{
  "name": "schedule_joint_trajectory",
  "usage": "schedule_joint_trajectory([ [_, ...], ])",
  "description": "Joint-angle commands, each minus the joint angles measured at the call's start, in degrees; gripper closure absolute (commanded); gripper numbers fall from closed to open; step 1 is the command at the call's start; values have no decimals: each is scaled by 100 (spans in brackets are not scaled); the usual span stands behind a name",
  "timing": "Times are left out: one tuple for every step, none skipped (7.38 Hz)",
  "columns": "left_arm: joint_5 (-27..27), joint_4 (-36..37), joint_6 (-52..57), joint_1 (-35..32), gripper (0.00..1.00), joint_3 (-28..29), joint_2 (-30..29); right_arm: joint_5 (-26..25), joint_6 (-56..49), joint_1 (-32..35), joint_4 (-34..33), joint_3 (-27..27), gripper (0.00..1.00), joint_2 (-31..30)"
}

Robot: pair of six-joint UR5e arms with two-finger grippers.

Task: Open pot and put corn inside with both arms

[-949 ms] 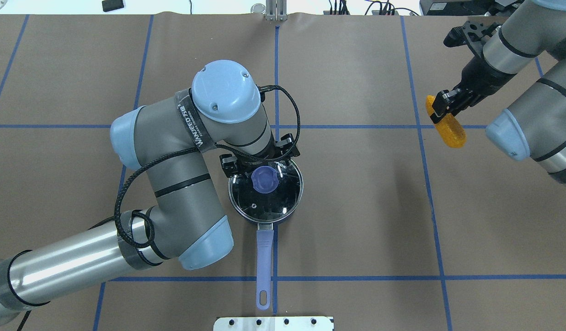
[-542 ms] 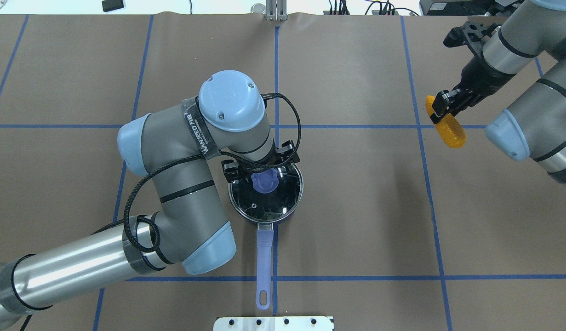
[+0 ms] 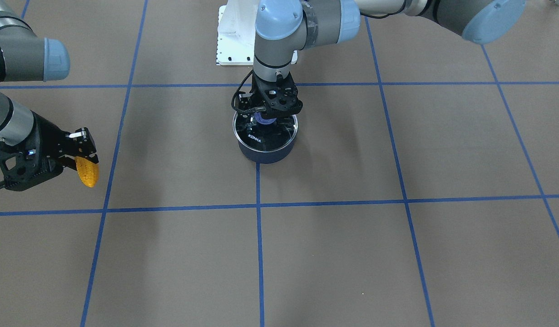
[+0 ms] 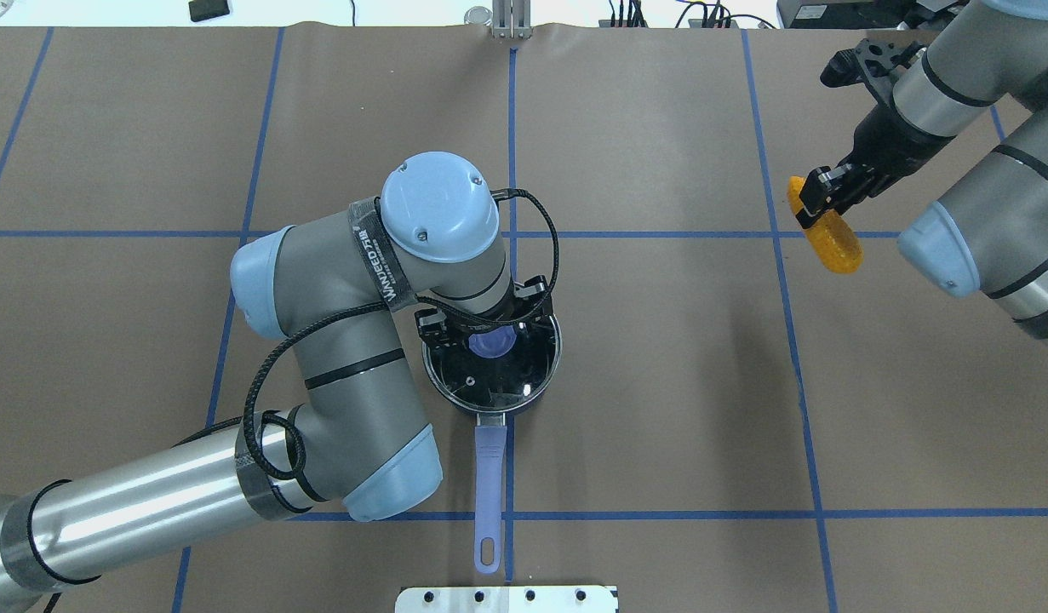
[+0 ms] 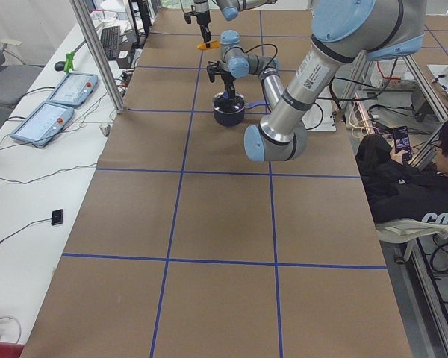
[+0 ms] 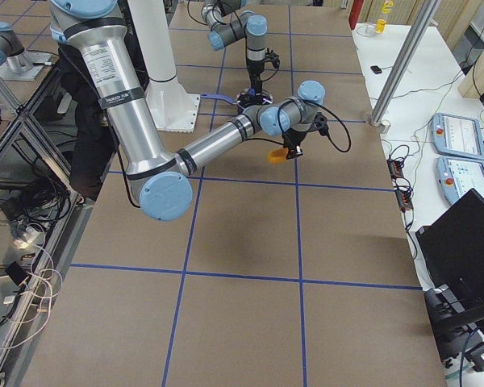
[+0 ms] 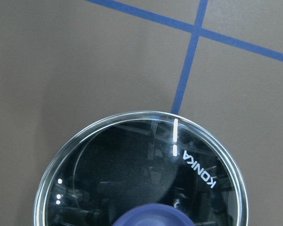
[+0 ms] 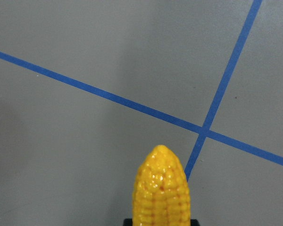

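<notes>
Front view, left gripper: the left gripper hangs straight down over the pot, which stands near the desk's middle. Its jaws look spread to either side of the lid's knob, not clamped on it.
Front view, lid: the glass lid sits flat on the rim, so the pot is not yet opened.
Front view, right gripper: the right gripper pinches the corn crosswise, tip down, in the air towards the desk's right end.
Overhead, room: the handle points at the robot's edge of the desk. Bare brown cover lies between pot and corn and out to the far edge, so a lifted lid has room there.
Overhead, hazard: the left arm crowds the pot's left side, and I judge a lid carried that way could foul it.
Side views: both show the pot well in from the long edges. Gripper states cannot be read at that size.
Left wrist view: the lid fills the lower frame with the knob at the bottom edge, and no fingers show.
Right wrist view: the corn's tip hangs over a tape crossing.
Risk, grip: closing off the knob's centre could tilt or drag the lid and shift the pot.
Risk, timing: bringing the corn over before the lid clears could knock arm against arm.
</notes>
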Motion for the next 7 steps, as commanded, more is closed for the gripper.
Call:
schedule_joint_trajectory([
  [1,-8,2,5,48,5,0,-7,0,3,0,-9,90,18],
  [1,0,2,5,57,5,0,-7,9,-5,0,-17,90,18],
  [1,-8,11,5,64,-4,0,-7,0,-6,0,-18,90,27],
  [-34,18,28,5,65,-74,-8,-7,9,-6,0,-18,90,36],
  [-43,148,28,-13,66,-327,9,-7,9,-6,-26,-26,90,71],
  [-51,472,63,-21,68,-773,201,-7,35,-6,-131,-18,90,167],
  [-69,771,499,-39,68,-1430,629,-7,148,-6,-332,0,90,351],
])
